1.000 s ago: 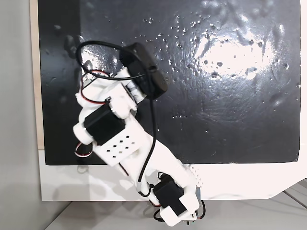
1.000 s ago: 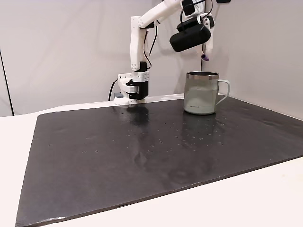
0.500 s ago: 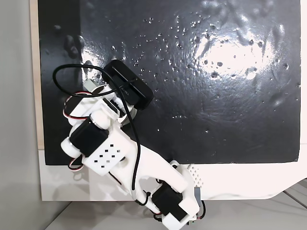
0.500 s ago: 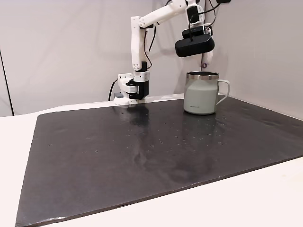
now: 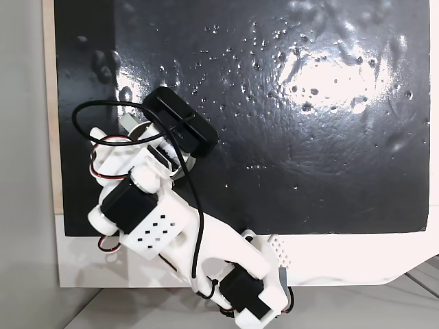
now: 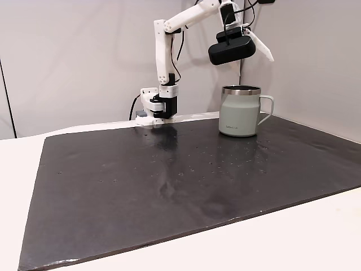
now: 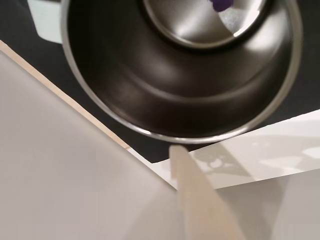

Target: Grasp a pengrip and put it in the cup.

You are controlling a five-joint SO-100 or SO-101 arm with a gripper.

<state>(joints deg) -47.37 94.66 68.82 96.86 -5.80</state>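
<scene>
One pengrip (image 7: 220,4) now lies at the bottom of the cup (image 6: 241,110) — a second ago it hung pinched above the rim. The gripper (image 6: 252,44), poised over the cup, has spread its jaws wide — the drop looks done; only retreat remains.
</scene>
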